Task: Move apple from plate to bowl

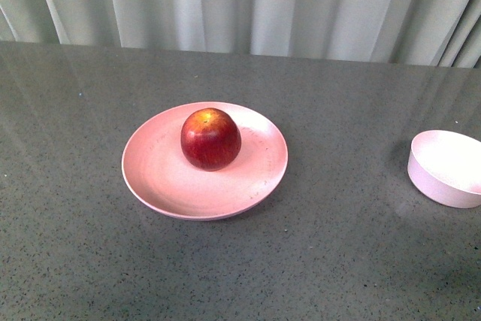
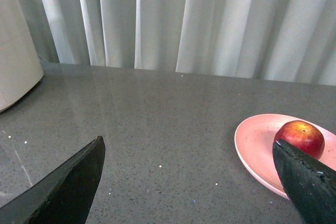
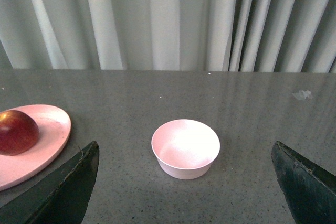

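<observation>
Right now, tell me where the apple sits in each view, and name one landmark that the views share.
Front view: the apple is near the middle, on the plate's far half.
Left wrist view: on the plate, partly behind a finger of the open left claw.
Right wrist view: on the plate, at the picture's edge, apart from the bowl.
Shared landmark: the plate under it.

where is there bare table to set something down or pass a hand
Widest free patch of table: between the plate and the bowl. Also bare: the near strip before the plate, the far strip up to the curtain, and left of the plate. Only the plate's middle is taken, by the apple; the bowl holds nothing.
</observation>
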`<state>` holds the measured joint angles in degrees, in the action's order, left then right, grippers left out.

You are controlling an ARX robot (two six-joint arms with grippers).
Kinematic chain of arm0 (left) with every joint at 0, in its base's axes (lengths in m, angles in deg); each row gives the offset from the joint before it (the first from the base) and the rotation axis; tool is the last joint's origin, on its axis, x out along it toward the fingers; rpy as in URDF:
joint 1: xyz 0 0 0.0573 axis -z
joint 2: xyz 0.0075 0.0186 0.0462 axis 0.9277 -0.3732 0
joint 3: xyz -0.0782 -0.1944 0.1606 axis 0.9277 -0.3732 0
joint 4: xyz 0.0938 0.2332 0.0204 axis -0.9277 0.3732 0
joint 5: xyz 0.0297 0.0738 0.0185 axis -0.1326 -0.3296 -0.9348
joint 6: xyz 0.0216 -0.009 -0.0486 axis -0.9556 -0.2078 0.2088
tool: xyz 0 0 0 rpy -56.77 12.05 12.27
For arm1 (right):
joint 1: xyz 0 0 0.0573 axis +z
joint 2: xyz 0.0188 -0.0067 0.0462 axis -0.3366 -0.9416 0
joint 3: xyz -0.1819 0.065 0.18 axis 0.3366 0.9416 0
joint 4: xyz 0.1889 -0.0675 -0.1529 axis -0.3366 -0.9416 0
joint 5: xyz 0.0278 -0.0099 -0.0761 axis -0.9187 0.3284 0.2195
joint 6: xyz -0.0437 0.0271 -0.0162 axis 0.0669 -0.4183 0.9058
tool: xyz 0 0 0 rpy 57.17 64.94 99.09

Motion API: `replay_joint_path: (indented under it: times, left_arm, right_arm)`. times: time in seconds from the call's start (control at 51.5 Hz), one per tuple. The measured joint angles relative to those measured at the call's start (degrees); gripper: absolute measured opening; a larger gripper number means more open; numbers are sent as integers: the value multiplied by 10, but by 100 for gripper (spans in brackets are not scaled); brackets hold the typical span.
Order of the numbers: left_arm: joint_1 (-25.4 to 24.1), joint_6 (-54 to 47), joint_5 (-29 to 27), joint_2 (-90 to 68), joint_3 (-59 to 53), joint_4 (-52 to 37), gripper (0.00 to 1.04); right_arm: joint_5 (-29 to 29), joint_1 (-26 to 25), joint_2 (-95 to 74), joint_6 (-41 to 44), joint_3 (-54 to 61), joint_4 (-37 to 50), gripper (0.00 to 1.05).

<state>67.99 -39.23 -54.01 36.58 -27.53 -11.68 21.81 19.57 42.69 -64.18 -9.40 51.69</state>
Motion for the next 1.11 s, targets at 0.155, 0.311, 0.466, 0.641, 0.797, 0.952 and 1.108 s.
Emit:
replay_joint_path:
  times: [0.155,0.311,0.466,0.641,0.797,0.952,1.108]
  left_arm:
    - [0,0,0,0,0,0,96]
    - [0,0,0,0,0,0,96]
    - [0,0,0,0,0,0,96]
    - [0,0,0,0,0,0,96]
    - [0,0,0,0,0,0,96]
    - [0,0,0,0,0,0,96]
    - [0,0,0,0,0,0,96]
  right_arm:
    - [0,0,0,0,0,0,96]
    - [0,0,0,0,0,0,96]
    - [0,0,0,0,0,0,96]
    - [0,0,0,0,0,0,96]
    - [0,0,0,0,0,0,96]
    - [-87,-40,-82,53,-44,-106,96]
    - [-148,-149,-336,120,-110,43,96]
